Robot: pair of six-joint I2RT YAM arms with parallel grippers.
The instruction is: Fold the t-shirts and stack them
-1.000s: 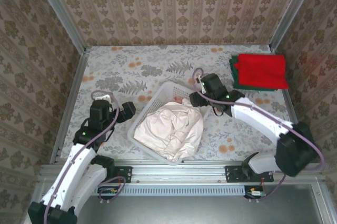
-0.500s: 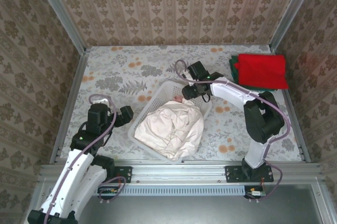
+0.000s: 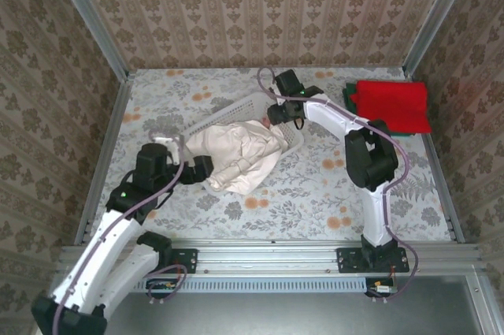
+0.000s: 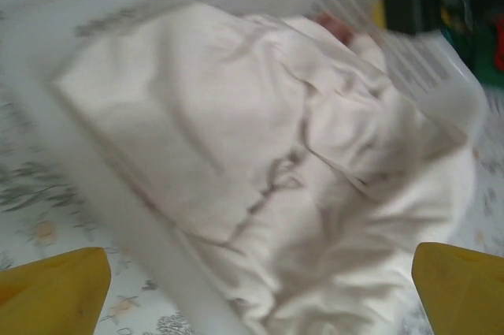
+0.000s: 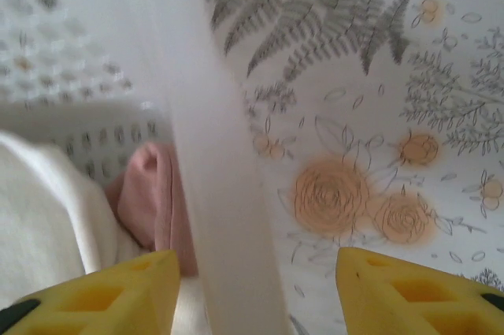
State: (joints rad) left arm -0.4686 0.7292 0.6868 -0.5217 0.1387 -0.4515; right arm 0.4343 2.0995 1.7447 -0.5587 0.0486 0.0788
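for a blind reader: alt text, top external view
A white lattice basket stands at an angle on the table, a cream-white t-shirt spilling out. The right gripper is at its far rim, the open left gripper beside the shirt. A folded red t-shirt sits far right.

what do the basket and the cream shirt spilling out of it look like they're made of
The basket looks like moulded white plastic, slightly glossy: stiff rim, regular lattice holes. The cream shirt looks like soft matte cloth, perhaps cotton: it slumps in loose creases; weave too blurred to tell.
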